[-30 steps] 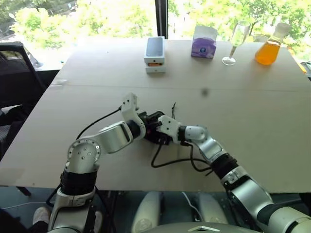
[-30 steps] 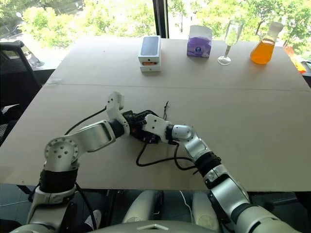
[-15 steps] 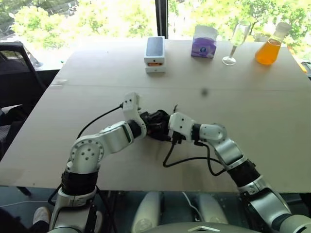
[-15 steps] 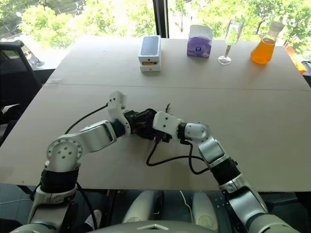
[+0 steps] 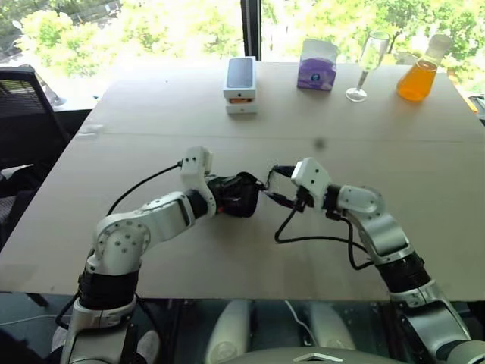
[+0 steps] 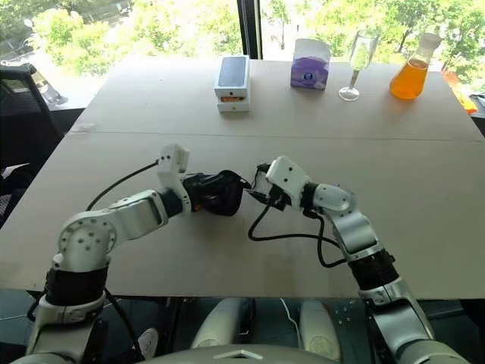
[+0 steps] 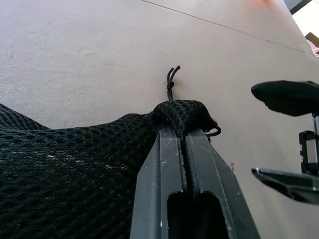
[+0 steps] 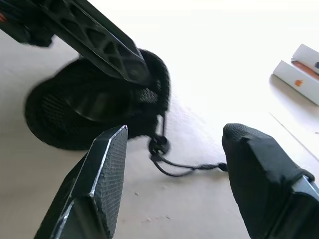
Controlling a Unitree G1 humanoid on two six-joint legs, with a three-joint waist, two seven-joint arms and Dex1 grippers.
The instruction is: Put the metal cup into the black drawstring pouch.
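Right gripper (image 6: 260,192) now pulled back, open, empty. Left gripper (image 7: 184,130) clamped on pouch (image 6: 216,192) mouth, mid-frame. Cup probably inside.

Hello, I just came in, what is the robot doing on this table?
The left pincer is shut on the mouth of the black drawstring pouch, which bulges on the table. The right pincer is open beside it, holding nothing, with the pouch's cord lying between its fingers.
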